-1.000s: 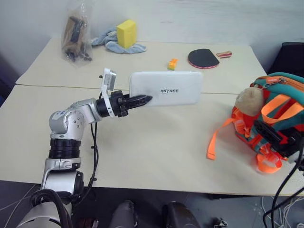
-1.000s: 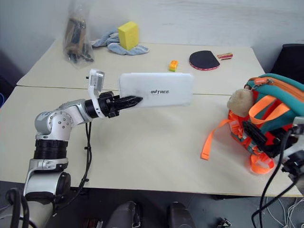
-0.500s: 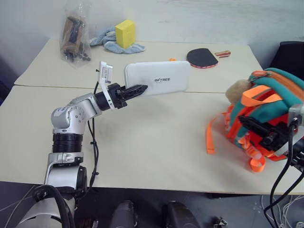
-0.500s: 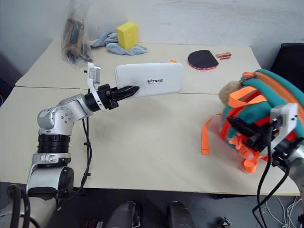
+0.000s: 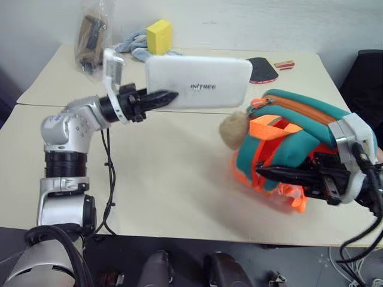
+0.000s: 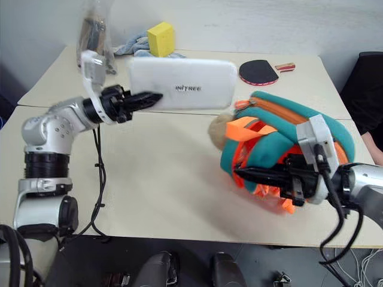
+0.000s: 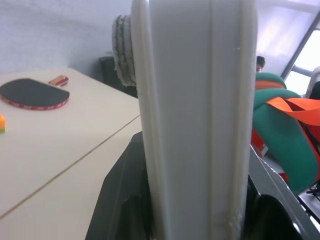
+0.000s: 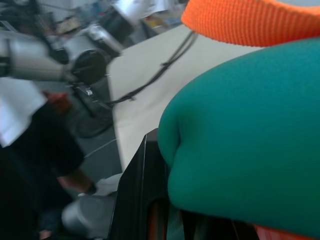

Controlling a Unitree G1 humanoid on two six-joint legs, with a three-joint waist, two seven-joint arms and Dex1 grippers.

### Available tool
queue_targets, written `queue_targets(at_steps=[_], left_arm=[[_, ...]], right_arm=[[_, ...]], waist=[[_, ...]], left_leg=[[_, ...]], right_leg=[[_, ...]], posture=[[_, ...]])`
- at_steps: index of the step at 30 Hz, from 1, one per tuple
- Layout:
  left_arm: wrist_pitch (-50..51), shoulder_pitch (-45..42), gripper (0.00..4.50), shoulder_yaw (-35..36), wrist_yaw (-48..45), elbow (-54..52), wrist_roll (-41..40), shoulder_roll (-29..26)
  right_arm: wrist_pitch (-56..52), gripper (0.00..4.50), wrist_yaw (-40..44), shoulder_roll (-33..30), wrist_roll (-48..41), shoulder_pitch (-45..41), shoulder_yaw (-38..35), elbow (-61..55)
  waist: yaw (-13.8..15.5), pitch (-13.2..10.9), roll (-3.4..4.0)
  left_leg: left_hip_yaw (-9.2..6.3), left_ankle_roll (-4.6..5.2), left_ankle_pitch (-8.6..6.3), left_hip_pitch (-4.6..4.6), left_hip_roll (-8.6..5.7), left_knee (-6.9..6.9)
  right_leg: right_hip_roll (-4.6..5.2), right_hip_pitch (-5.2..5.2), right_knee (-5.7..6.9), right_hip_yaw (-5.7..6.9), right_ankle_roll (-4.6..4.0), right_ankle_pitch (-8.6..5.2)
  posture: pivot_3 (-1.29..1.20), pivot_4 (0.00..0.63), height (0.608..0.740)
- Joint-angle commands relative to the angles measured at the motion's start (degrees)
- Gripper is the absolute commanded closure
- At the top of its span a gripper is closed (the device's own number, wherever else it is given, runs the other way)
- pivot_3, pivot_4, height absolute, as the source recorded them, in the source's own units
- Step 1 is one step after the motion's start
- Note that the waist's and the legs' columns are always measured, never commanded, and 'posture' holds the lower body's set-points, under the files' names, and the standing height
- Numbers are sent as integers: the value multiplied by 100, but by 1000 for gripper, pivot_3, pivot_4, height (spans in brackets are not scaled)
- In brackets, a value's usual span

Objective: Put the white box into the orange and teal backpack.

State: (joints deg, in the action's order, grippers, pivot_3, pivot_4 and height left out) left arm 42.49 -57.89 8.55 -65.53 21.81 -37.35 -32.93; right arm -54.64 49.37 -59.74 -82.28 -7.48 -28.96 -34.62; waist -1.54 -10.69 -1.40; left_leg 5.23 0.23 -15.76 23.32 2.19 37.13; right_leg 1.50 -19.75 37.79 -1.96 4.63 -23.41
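My left gripper (image 5: 163,97) is shut on the left end of the white box (image 5: 200,82), a flat case with grey lettering, and holds it level above the table. In the left wrist view the white box (image 7: 195,120) stands edge-on between the black fingers (image 7: 120,200). The orange and teal backpack (image 5: 299,134) is upright to the right of the box, its orange-zippered top up and its beige plush charm (image 5: 230,129) facing the box. My right gripper (image 5: 284,174) reaches in from the right and is shut on a teal padded strap of the backpack below the orange carry loop; teal fabric (image 8: 250,130) presses against its finger.
At the back of the table (image 5: 173,179) stand a yellow sponge block (image 5: 158,36) on a blue-grey cloth (image 5: 133,45), a clear bag (image 5: 93,42) of dark items and a black table tennis paddle (image 5: 263,68). A dark chair (image 5: 368,78) stands off the right edge.
My right gripper has closed on the backpack and carried it left towards the table's middle. My left gripper has raised the white box.
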Motion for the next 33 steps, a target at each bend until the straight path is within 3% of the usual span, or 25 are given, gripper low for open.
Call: queue_targets(at_steps=[1,5,10,24,33], left_arm=[[-11,-235,3080,237,-444,31,-257,-199],[192,-262,3080,208,-930,-77,-450,-310],[163,-30,3080,-75,-1609,-328,-370,-463],[-1652,-884,3080,-1159,-2687,1131,870,-99],[-2336,-1492,3080,-2296,-2697,1747,534,-300]], right_arm=[[-253,4496,146,-290,-1068,281,-880,-44],[-679,4496,242,-563,-1765,756,-1798,311],[-910,4496,535,-482,-1205,1310,-2143,346],[-839,4496,1227,-479,-229,1691,-2111,530],[-627,4496,1151,-400,61,1475,-1542,454]], waist=[[-3,-1,-3],[1,-8,-14],[1,-13,-23],[58,-14,-24],[117,-15,-26]], left_leg=[[0,2,-1,1,0,0],[-3,4,-2,1,0,6],[-3,6,0,-2,-1,11],[-4,12,5,-4,-5,16],[-3,12,4,-4,-4,19]], right_leg=[[1,3,1,1,0,0],[2,4,-2,3,0,0],[2,6,-5,2,0,0],[3,10,-3,1,2,1],[3,6,3,-1,2,1]], posture=[[0,150,740],[0,150,740],[0,150,740],[0,150,740],[0,150,740]])
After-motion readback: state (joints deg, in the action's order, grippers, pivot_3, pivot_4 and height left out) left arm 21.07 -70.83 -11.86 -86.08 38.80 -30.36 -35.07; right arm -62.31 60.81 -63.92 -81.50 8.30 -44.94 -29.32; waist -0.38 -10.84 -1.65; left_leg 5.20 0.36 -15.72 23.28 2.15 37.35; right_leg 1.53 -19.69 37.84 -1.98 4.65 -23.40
